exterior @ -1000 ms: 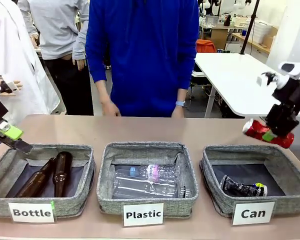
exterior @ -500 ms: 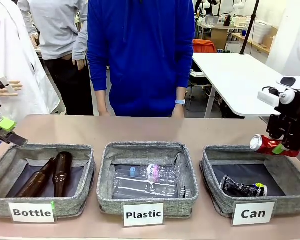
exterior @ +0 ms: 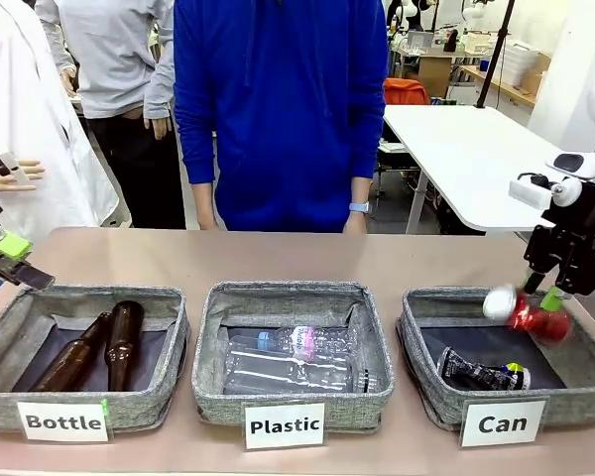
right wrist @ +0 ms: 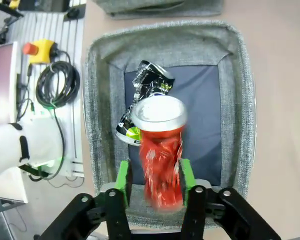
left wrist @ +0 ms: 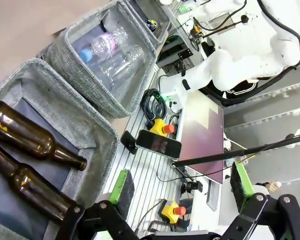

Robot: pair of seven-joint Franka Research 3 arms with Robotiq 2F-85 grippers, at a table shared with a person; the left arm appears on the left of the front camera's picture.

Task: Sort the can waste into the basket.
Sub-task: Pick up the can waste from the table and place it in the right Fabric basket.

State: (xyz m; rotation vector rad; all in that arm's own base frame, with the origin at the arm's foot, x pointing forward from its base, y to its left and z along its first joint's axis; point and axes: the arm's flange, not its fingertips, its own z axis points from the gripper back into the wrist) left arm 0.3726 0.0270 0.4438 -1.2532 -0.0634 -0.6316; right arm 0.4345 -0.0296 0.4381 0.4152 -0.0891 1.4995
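Observation:
A red crushed can (exterior: pixel 528 313) hangs blurred in mid-air just under my right gripper (exterior: pixel 555 290), above the grey basket (exterior: pixel 416 337) marked "Can". In the right wrist view the red can (right wrist: pixel 160 150) sits blurred between the parted green pads of my right gripper (right wrist: pixel 154 182), which is open over the basket (right wrist: pixel 97 100). A dark crushed can (exterior: pixel 481 374) with green-yellow marks lies on the basket floor, seen too as the dark can (right wrist: pixel 147 85) beneath the red one. My left gripper (exterior: pixel 15 260) stands open and empty at the table's left edge, its pads spread wide in its own view (left wrist: pixel 181 182).
A "Plastic" basket (exterior: pixel 213 367) with clear bottles stands in the middle. On the left, a "Bottle" basket (exterior: pixel 174 357) holds two brown bottles. A person in blue stands at the far side, hands down. The right table edge lies close to the "Can" basket.
My right gripper lowered the red can a little above the "Can" basket, then opened; the can now drops, blurred. The left arm shifted slightly left and stays open.

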